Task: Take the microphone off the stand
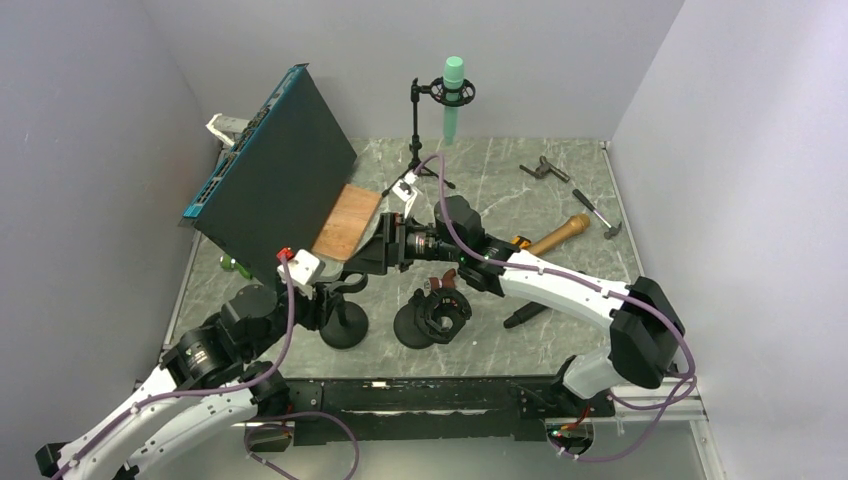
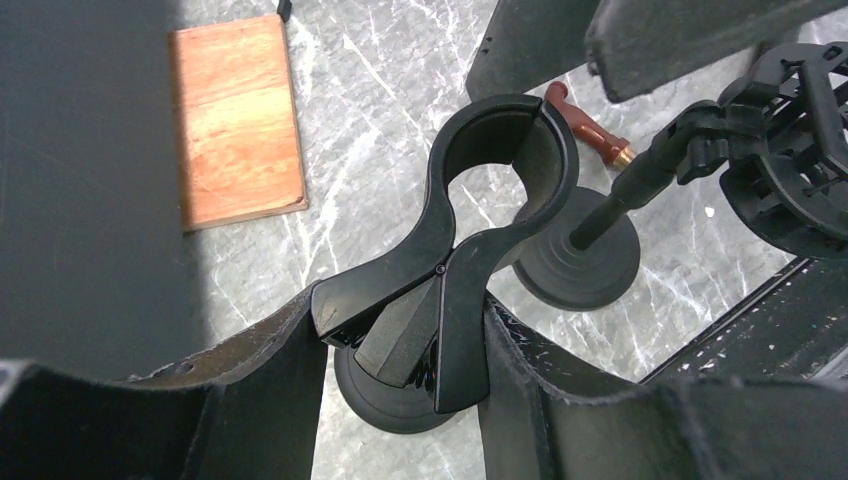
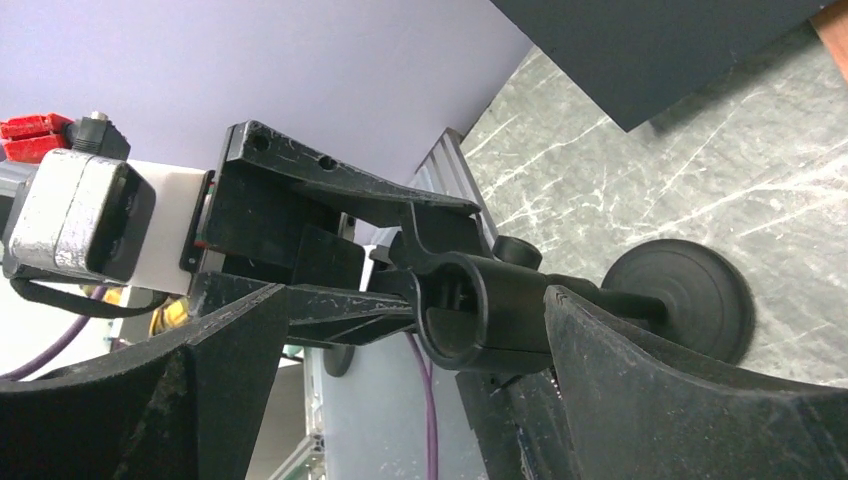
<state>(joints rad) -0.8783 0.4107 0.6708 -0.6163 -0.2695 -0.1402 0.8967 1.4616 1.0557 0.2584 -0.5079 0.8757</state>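
One microphone (image 1: 452,100) shows — green, upright in the far stand (image 1: 414,120), well apart from both arms; likely light, rigid and smooth, best gripped mid-body. Left gripper (image 2: 400,320) clenches a spring clip (image 2: 480,200); right gripper (image 3: 415,310) gapes astride it.

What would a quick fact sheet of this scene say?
left tool: shut on the handles of the black clip
clip ring: empty
right tool: open, straddling that ring
green microphone: upright in the far tripod stand, untouched
wooden board: flat on the table, beside the tilted dark panel
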